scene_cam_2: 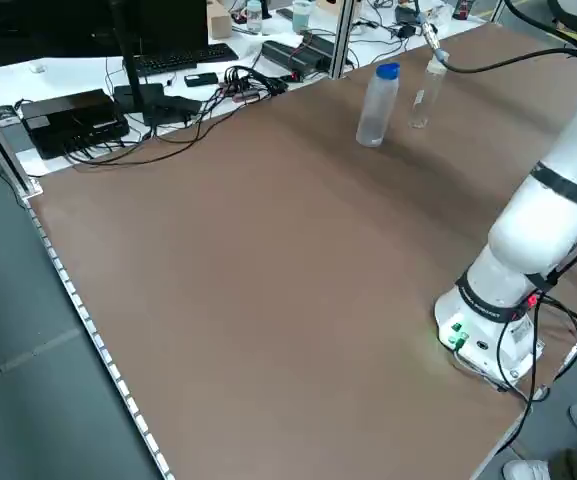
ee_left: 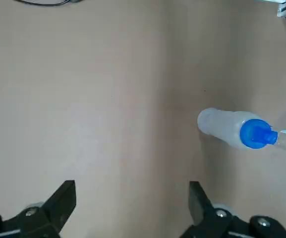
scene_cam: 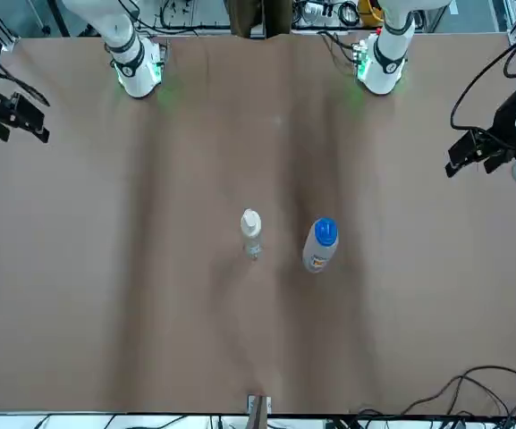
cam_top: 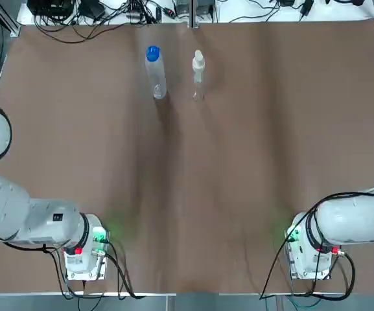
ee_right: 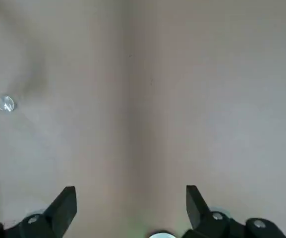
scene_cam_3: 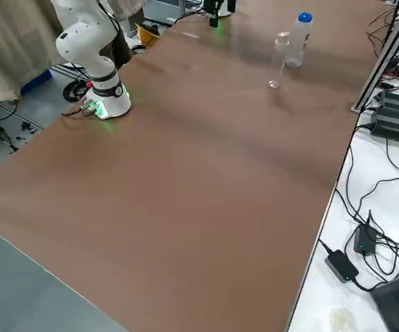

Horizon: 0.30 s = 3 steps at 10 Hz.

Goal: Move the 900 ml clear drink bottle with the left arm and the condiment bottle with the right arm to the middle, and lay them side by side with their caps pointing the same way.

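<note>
The clear drink bottle [cam_top: 155,74] with a blue cap stands upright near the table's far edge, left of centre. About a hand's width to its right stands the clear condiment bottle [cam_top: 198,75] with a white cap, also upright. My left gripper [ee_left: 132,201] hangs high over the table's left side, open and empty, with the drink bottle [ee_left: 234,130] far below and off to one side. My right gripper [ee_right: 130,203] is open and empty above the right side; only a small part of the condiment bottle [ee_right: 4,104] shows at that view's edge. Both grippers are far from the bottles.
The brown table [cam_top: 251,168] spreads wide between the arm bases [cam_top: 83,249] [cam_top: 310,249] and the bottles. Cables and electronics [cam_top: 89,13] lie beyond the far edge. A metal post [cam_top: 192,13] stands at the far edge, behind the bottles.
</note>
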Available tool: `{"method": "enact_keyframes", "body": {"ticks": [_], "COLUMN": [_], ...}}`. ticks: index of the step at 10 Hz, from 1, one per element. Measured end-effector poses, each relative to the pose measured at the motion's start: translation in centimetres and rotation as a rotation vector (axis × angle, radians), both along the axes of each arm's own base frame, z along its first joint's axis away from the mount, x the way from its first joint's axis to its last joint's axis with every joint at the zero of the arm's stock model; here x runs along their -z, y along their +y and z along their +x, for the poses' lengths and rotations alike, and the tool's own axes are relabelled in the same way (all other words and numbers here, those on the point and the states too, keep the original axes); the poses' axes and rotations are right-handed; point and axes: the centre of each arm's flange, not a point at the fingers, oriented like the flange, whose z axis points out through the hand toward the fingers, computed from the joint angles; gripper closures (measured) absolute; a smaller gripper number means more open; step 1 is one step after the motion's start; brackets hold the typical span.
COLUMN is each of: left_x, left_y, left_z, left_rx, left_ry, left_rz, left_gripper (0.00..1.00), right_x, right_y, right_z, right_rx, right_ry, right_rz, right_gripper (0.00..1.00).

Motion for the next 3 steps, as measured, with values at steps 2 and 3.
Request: {"method": "enact_keyframes", "body": {"ticks": [2, 3], "left_x": [0.0, 0.0], "left_y": [0.07, 0.07], "left_z": [0.01, 0.01], "left_rx": [-0.001, -0.001], "left_ry": [0.0, 0.0], "left_rz": [0.0, 0.0], "left_gripper": [0.0, 0.0], "right_x": [0.0, 0.0], "right_y": [0.28, 0.27], "right_z": [-0.02, -0.02], "right_rx": [-0.005, -0.005], "right_ry": [0.0, 0.0], "right_rz": [-0.001, -0.001], "right_gripper": [0.02, 0.02]}}
